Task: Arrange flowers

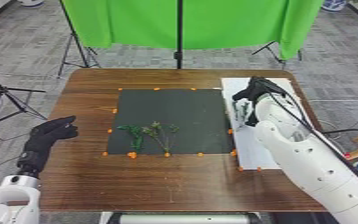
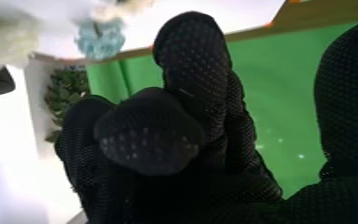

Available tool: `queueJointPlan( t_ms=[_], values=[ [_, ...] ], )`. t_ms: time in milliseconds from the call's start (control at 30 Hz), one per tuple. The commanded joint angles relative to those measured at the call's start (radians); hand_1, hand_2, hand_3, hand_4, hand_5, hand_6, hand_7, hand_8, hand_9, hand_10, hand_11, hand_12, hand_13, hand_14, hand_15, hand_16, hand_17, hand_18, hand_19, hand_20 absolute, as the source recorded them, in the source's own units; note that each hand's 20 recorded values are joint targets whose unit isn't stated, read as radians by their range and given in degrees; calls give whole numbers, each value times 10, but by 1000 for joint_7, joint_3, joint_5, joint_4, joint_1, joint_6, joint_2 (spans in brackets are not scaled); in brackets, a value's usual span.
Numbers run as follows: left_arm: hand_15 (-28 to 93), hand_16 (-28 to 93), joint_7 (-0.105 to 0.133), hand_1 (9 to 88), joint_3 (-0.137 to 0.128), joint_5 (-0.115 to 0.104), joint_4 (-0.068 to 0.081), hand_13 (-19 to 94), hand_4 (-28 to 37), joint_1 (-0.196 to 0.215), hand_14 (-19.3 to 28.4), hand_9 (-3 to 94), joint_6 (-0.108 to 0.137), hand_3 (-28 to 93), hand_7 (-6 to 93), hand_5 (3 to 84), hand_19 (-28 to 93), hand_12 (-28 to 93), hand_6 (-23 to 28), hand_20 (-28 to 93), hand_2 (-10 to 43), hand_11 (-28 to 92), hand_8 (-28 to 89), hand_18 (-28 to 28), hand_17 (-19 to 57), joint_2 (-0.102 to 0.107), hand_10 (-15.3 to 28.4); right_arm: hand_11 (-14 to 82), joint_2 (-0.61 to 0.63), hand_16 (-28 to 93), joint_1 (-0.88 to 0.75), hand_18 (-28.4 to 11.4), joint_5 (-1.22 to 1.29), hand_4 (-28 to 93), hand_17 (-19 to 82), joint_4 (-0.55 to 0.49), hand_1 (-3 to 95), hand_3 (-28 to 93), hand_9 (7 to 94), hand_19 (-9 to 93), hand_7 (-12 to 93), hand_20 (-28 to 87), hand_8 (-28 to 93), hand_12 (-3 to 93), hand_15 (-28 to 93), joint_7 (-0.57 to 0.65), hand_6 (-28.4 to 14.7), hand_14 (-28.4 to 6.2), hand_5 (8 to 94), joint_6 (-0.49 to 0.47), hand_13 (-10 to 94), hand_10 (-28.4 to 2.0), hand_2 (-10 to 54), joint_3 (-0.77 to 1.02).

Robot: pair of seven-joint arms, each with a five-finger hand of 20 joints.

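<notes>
In the head view, my right hand [image 1: 259, 88] is over the white board, its fingers partly curled beside pale flowers [image 1: 243, 108]. In the right wrist view, my right hand [image 2: 193, 80] has some fingers upright and one bent forward, with the thumb well apart; nothing is seen held between them. A cream flower [image 2: 8, 44] and a light-blue flower [image 2: 101, 39] appear past the fingers. Green leafy stems [image 1: 135, 136] and a thin branching sprig [image 1: 163, 137] lie on the dark mat [image 1: 171, 107]. My left hand [image 1: 53, 131] is at the table's left edge, relaxed and open.
The white board [image 1: 257, 159] lies along the right side of the wooden table [image 1: 113, 185]. Orange markers [image 1: 132, 155] line the mat's edges. A green backdrop [image 1: 140, 25] on stands is behind the table, and leafy greenery [image 2: 66, 92] shows in the right wrist view.
</notes>
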Motion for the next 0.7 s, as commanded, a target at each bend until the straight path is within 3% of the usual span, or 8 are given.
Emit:
queueJointPlan(
  t_ms=[33,500,667,700],
  values=[
    [290,-21,-7,359,8,4,5,436,-207,-1,189,507,-10,604,162,478,92,125,45,175,-11,248,-74,124,74,-9,138,403,-38,267,-19,-110,18,-122,709,15,294,580,901,932,143,523,-70,281,624,28,-59,-19,773,-66,937,-134,-95,-23],
    [291,-21,-9,359,5,3,2,436,-208,6,190,506,-8,605,162,479,93,125,45,175,-10,248,-74,124,74,-15,138,402,-57,247,-61,-102,-111,-109,723,19,292,573,909,932,148,508,-65,282,638,-3,-67,-19,797,-53,937,-137,-95,-77],
    [290,-21,-9,359,6,5,3,436,-207,5,189,507,-14,604,162,479,93,125,45,175,-10,248,-74,124,74,-16,138,426,-74,243,-83,-100,-144,-99,730,29,394,597,913,932,211,512,-54,286,653,-33,-52,-13,819,-11,937,-124,-95,-123],
    [290,-21,-9,359,7,5,3,436,-206,4,189,507,-14,604,162,479,93,125,45,175,-10,248,-74,124,74,-17,139,430,-78,239,-84,-99,-139,-94,733,32,430,575,914,932,227,517,59,281,659,-31,-50,-10,822,-7,937,-123,-95,-131]
  ],
)
